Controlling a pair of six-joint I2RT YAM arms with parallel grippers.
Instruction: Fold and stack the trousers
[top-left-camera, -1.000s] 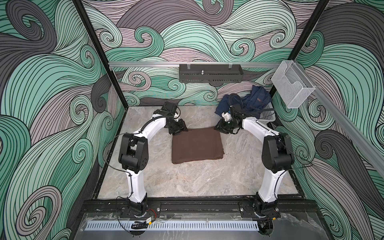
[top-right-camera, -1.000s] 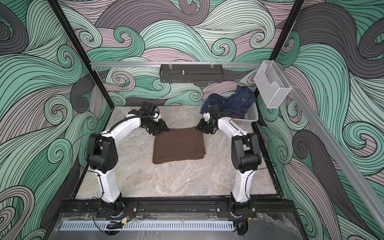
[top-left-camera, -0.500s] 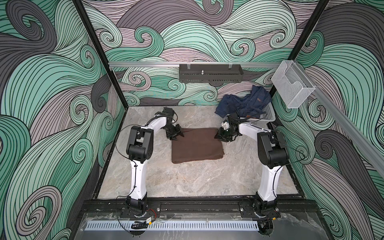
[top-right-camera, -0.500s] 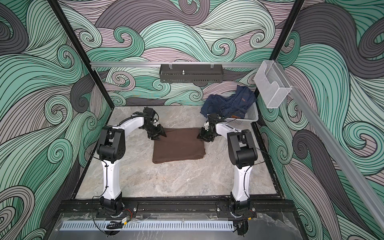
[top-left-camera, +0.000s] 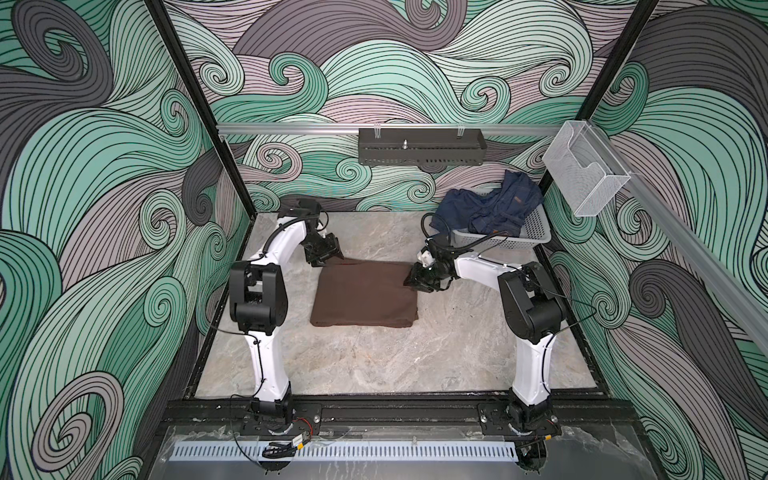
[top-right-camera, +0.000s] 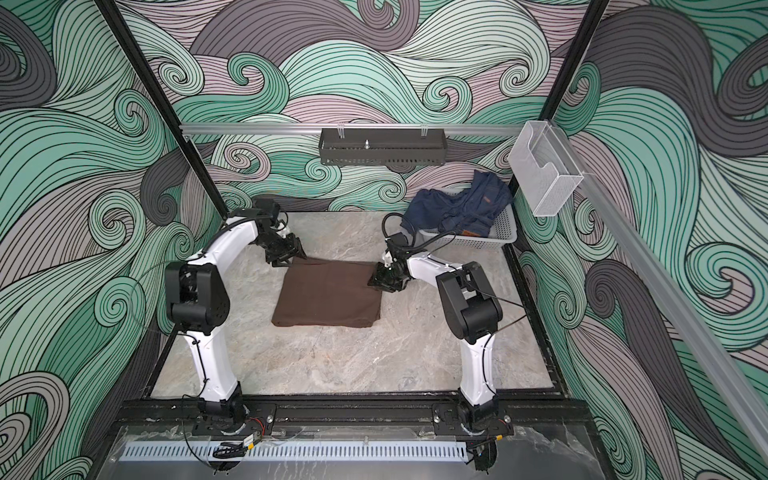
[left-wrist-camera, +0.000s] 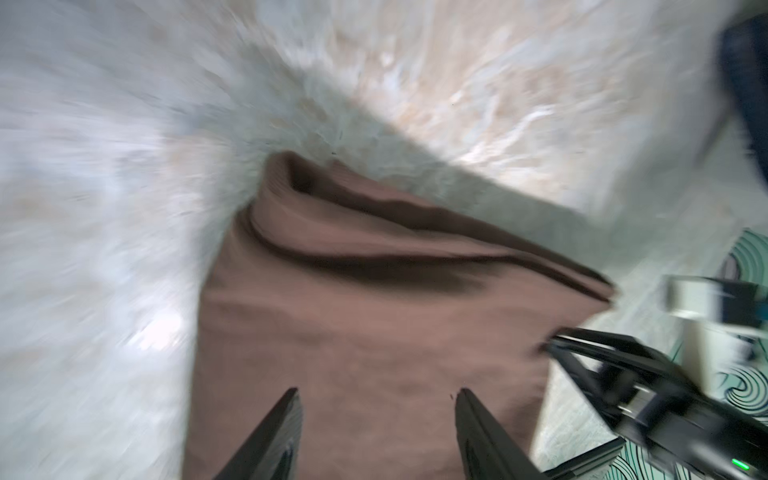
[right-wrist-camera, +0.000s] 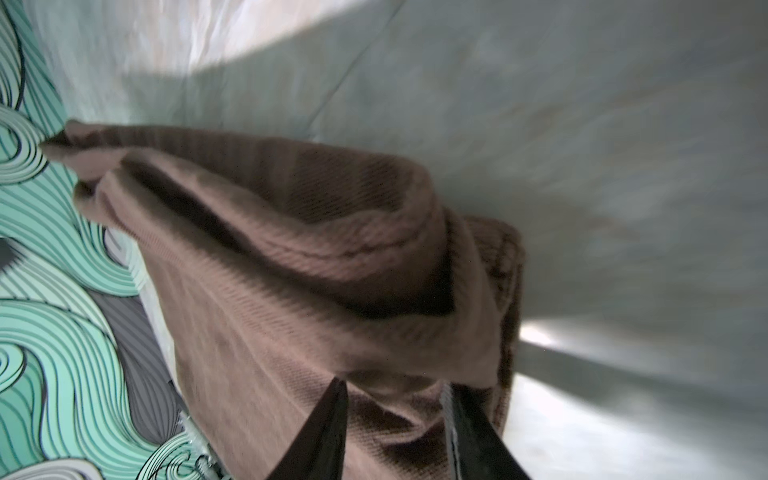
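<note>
The dark brown trousers (top-left-camera: 363, 295) (top-right-camera: 328, 295) lie folded into a thick rectangle mid-table. My left gripper (top-left-camera: 334, 256) (top-right-camera: 300, 254) is at their far left corner. In the left wrist view its jaws (left-wrist-camera: 376, 392) stand open, with the trousers (left-wrist-camera: 374, 324) flat and unpinched beneath them. My right gripper (top-left-camera: 411, 281) (top-right-camera: 374, 281) is at the far right corner. In the right wrist view, the trousers' (right-wrist-camera: 311, 291) corner is bunched up between its fingers (right-wrist-camera: 392, 382) and touches both.
A white basket (top-left-camera: 536, 239) holding dark blue denim garments (top-left-camera: 494, 208) stands at the back right, just behind the right arm. A black shelf (top-left-camera: 419, 147) hangs on the back wall rail. A white wire holder (top-left-camera: 582, 174) hangs on the right rail.
The folded trousers have slid to the left across the table, and both grippers have moved left with them at the far corners. The left jaws have spread wider.
</note>
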